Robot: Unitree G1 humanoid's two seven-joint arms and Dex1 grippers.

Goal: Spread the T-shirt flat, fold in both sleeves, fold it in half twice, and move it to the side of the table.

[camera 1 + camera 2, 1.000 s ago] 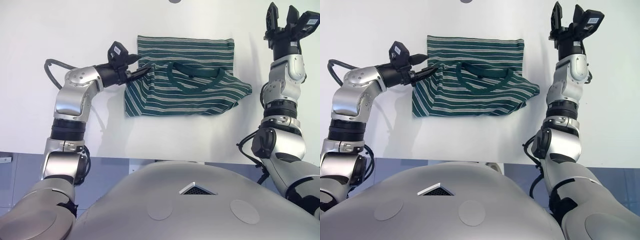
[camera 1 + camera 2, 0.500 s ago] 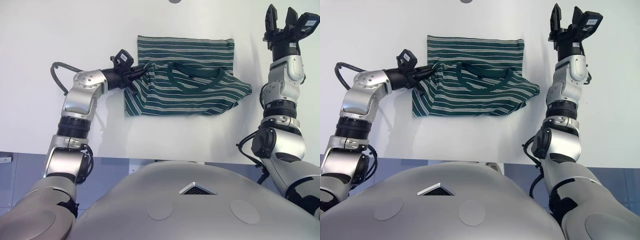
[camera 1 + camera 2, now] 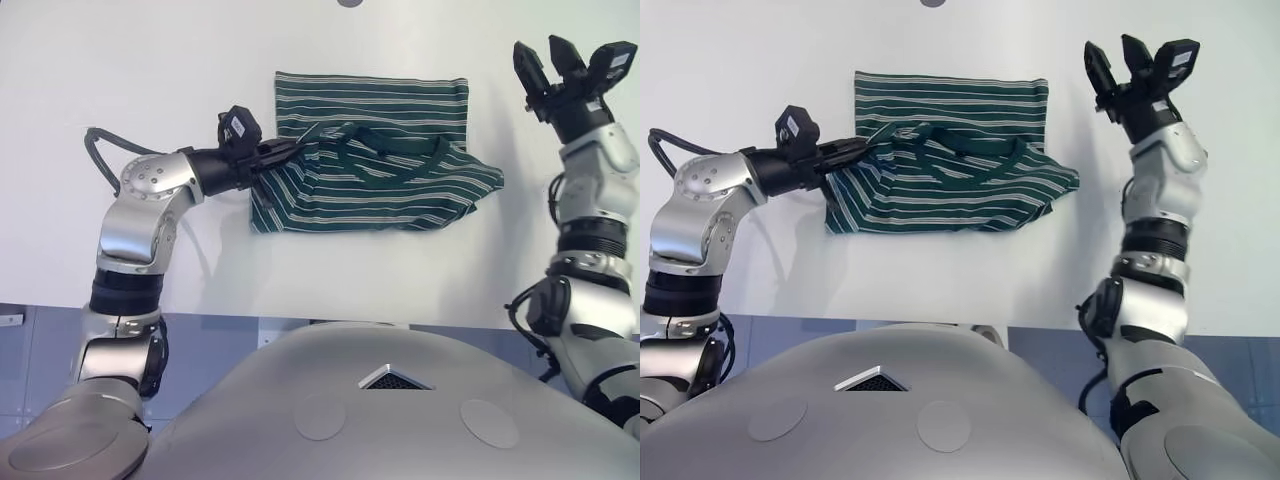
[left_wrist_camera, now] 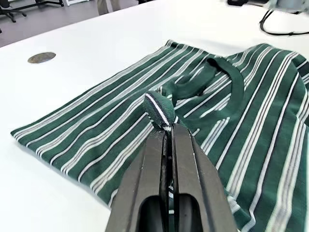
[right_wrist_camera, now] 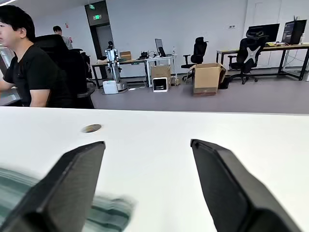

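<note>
Left end effector [image 3: 287,150] had the T-shirt [image 3: 395,175] clamped by a fold, guessing to tuck a sleeve in. Right end effector [image 3: 572,60] hung spread apart, clear.

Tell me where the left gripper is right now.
In the left eye view the left gripper sits left of centre over the table, at the left edge of the T-shirt, shut on a pinch of its fabric.

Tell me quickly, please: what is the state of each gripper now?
Left gripper: closed, pinching a fold of the T-shirt.
Right gripper: open, holding nothing.
</note>
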